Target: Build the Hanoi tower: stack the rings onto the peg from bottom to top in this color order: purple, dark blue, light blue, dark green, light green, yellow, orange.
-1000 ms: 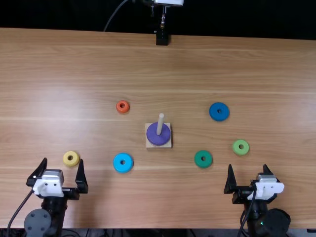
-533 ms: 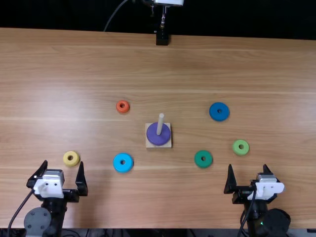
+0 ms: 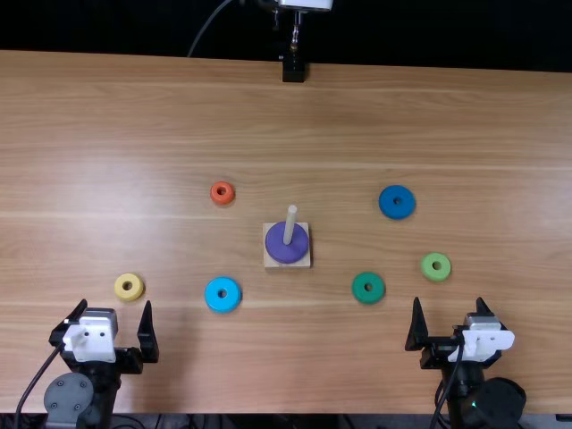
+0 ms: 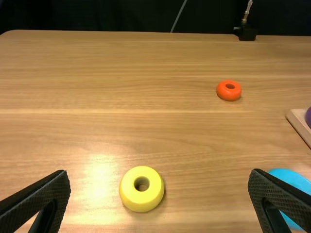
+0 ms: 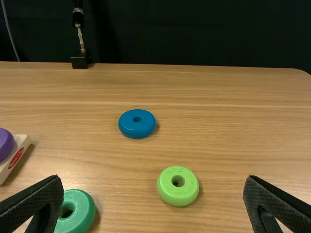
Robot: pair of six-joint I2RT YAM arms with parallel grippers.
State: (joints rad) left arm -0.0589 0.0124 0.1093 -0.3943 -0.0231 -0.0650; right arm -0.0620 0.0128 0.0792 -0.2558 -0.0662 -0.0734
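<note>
Your left gripper (image 3: 117, 302) has slid back a little toward the near edge of the table (image 3: 447, 134), while your right gripper (image 3: 449, 300) and all the rings have stayed put. You have a light brown wood table with long stripes, and a soft shine on its left part. Past its far edge you see black (image 3: 134, 27), with a thin gray cord (image 3: 207, 27) hanging down, and a black block (image 3: 293, 71) sits at that edge. Near the middle is the pale base (image 3: 306, 263) with its peg (image 3: 290, 223) standing up, and the purple ring (image 3: 287, 256) is already on it. Both of your grippers have their fingers spread wide. Just past the left one's tips, between their lines, lies the yellow ring (image 3: 129, 298). To the right of that gripper is the light blue ring (image 3: 222, 307), and farther out is the orange ring (image 3: 222, 201). Your light green ring (image 3: 436, 275) is beyond the right gripper, with the dark green ring (image 3: 368, 298) to the left of it. The dark blue ring (image 3: 397, 214) lies farther out, right of the peg, flat on the wood and well apart from both grippers.
</note>
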